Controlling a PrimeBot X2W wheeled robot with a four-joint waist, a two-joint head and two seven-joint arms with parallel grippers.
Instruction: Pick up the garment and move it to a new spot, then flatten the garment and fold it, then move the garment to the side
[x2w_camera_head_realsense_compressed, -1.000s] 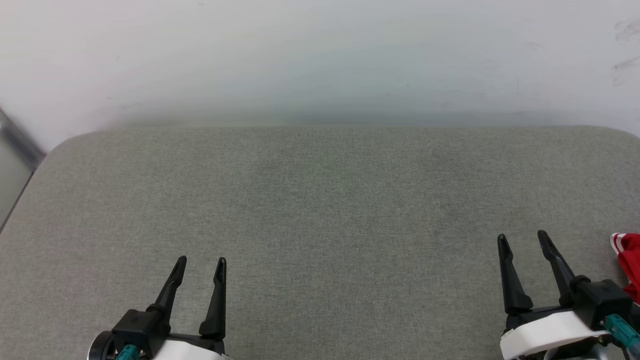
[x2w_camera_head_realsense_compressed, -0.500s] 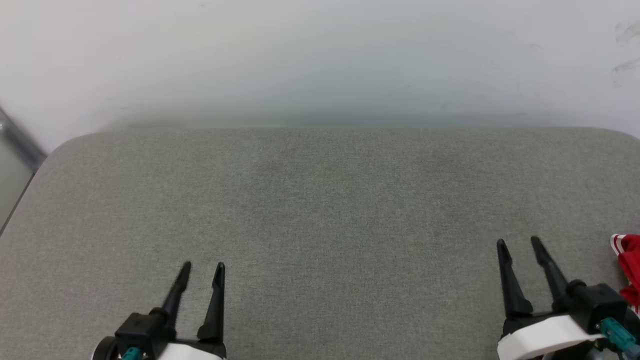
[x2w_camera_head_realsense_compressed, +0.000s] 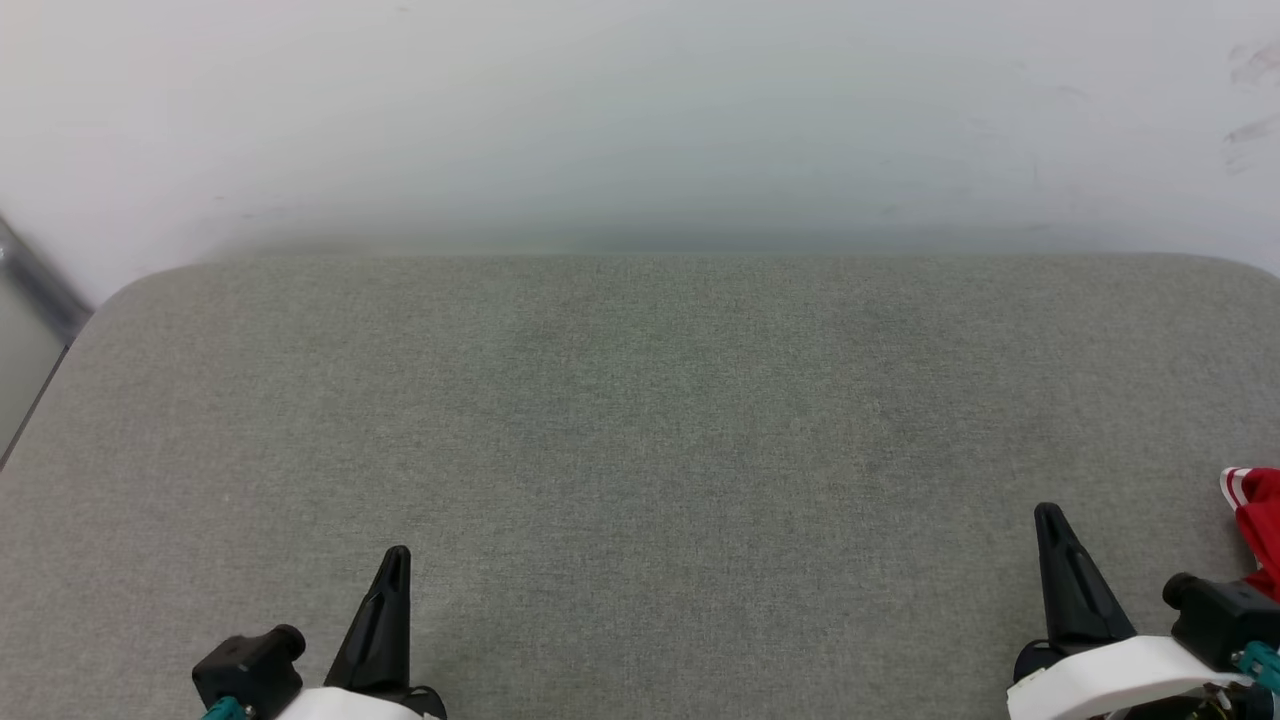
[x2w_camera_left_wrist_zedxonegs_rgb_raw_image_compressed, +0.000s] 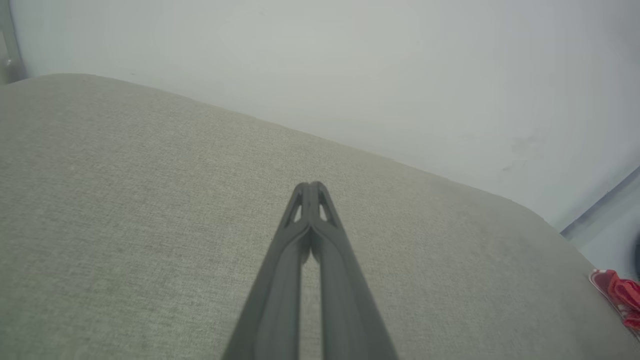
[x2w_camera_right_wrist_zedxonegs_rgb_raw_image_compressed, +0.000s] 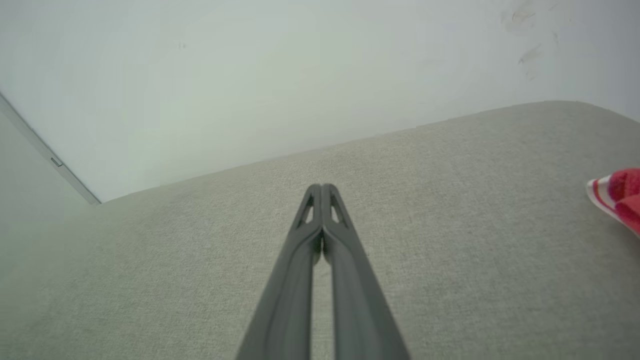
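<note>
Both empty, fingers pressed together: left hand (x2w_camera_head_realsense_compressed: 396, 556), right hand (x2w_camera_head_realsense_compressed: 1047, 514). Red jersey (x2w_camera_head_realsense_compressed: 1258, 522) lies at table's (x2w_camera_head_realsense_compressed: 640, 400) right edge, apparently bunched, mostly out of frame. Risk: reaching closed-fingered could shove it off.

Wide grey cushion (x2w_camera_head_realsense_compressed: 640, 420) open across middle, wall (x2w_camera_head_realsense_compressed: 640, 100) behind, garment (x2w_camera_head_realsense_compressed: 1262, 525) at right edge

A grey-green fabric surface (x2w_camera_head_realsense_compressed: 640, 450) is stretching across the lower frame. A pale wall (x2w_camera_head_realsense_compressed: 640, 120) is rising behind it, with scuffs (x2w_camera_head_realsense_compressed: 1250, 65) showing at upper right.
</note>
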